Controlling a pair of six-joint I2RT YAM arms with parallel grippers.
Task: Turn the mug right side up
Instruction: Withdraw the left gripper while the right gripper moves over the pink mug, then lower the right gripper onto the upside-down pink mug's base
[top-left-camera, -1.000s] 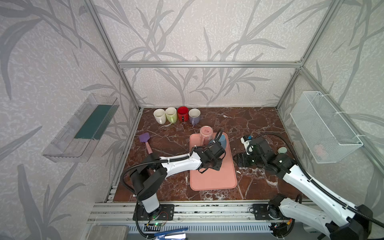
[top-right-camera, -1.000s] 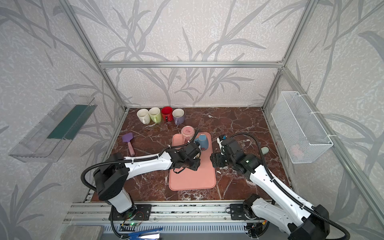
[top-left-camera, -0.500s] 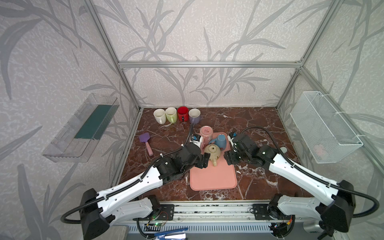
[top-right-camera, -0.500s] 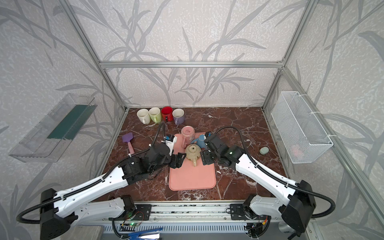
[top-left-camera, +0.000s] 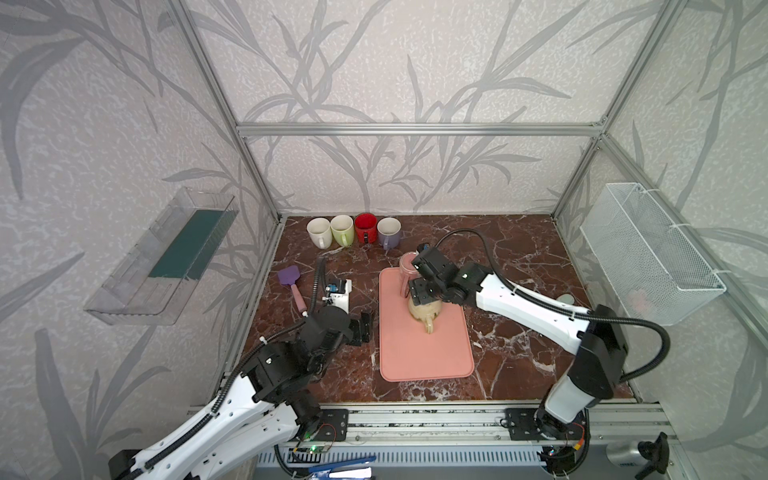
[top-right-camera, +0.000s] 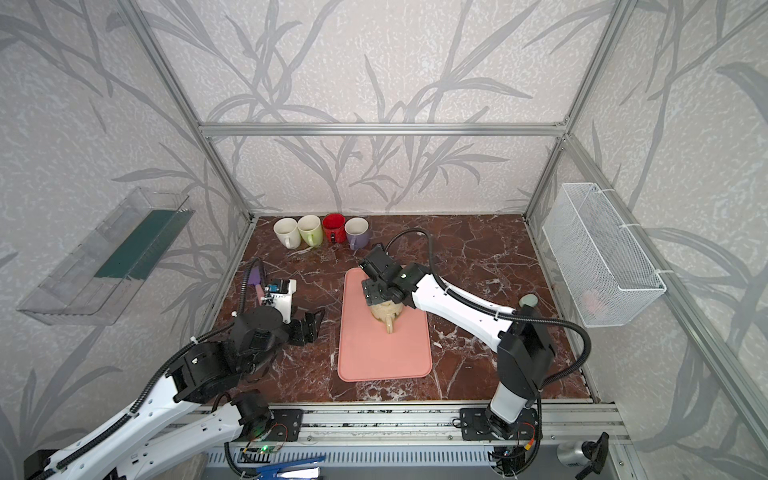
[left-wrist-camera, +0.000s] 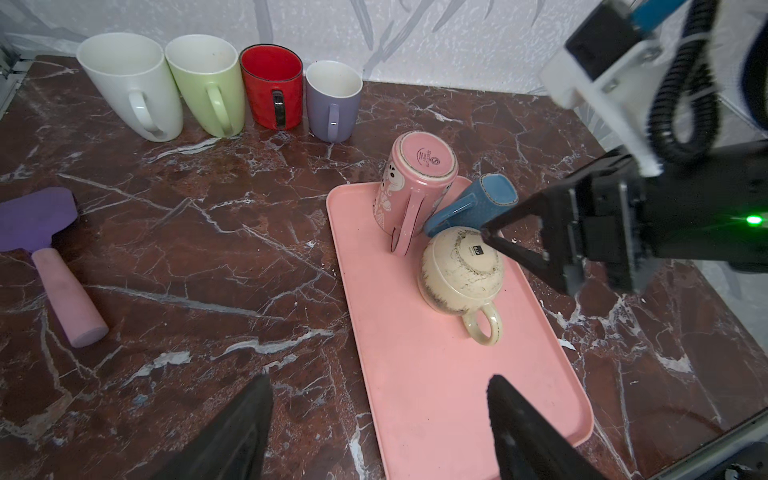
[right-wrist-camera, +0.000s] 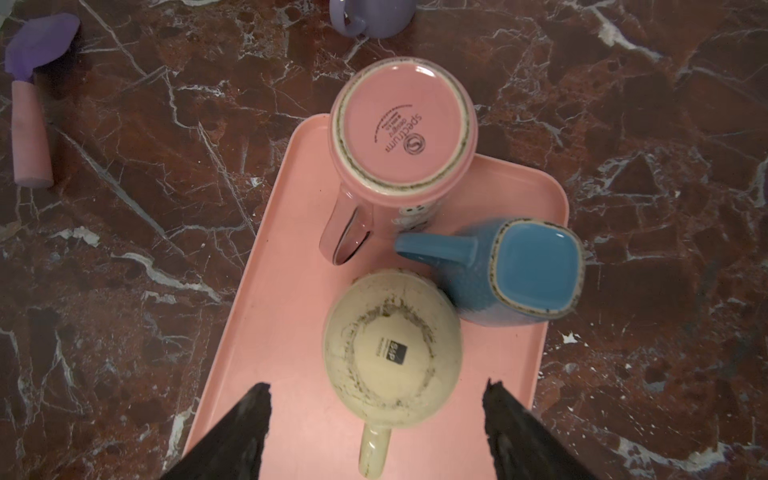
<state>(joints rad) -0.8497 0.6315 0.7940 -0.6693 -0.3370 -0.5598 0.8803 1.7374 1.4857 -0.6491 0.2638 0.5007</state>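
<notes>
Cream mug (top-left-camera: 428, 312) sits upside down on the pink tray (top-left-camera: 424, 361), in the tray's upper half, mid-frame in both top views. Base is up w/ a dark square label, and the handle points toward the lower frame edge. Right gripper (right-wrist-camera: 376, 384) hangs directly over it, jaws spread wide, nothing held. In the right wrist view its two black fingers (right-wrist-camera: 232, 440) flank the mug at lower left & lower right of frame. In the left wrist view the tips sit at the rim of the mug's base; contact can't be told.

Crowding: blue mug (left-wrist-camera: 486, 199), also inverted w/ square base up, sits tight against the cream mug's upper-right side in the right wrist view, touching or nearly so. Its handle reaches toward the pink mug (left-wrist-camera: 419, 166). Pink mug, inverted too, stands at the tray's top edge, handle aimed down and to the left in the right wrist view.

Left gripper (top-left-camera: 360, 329) is off the tray, just left of its edge over the marble table (top-left-camera: 519, 257), jaws wide, empty.

Upper left of the table, along the back wall, four upright mugs stand in a row: white mug (top-left-camera: 318, 230), green mug (top-left-camera: 341, 228), red mug (top-left-camera: 365, 226), lilac mug (top-left-camera: 388, 230). Spatula (top-left-camera: 291, 282), purple head & pink handle, lies left of the tray, well apart. Wire basket (top-left-camera: 648, 257) hangs on the right wall, clear shelf (top-left-camera: 166, 253) on the left.
</notes>
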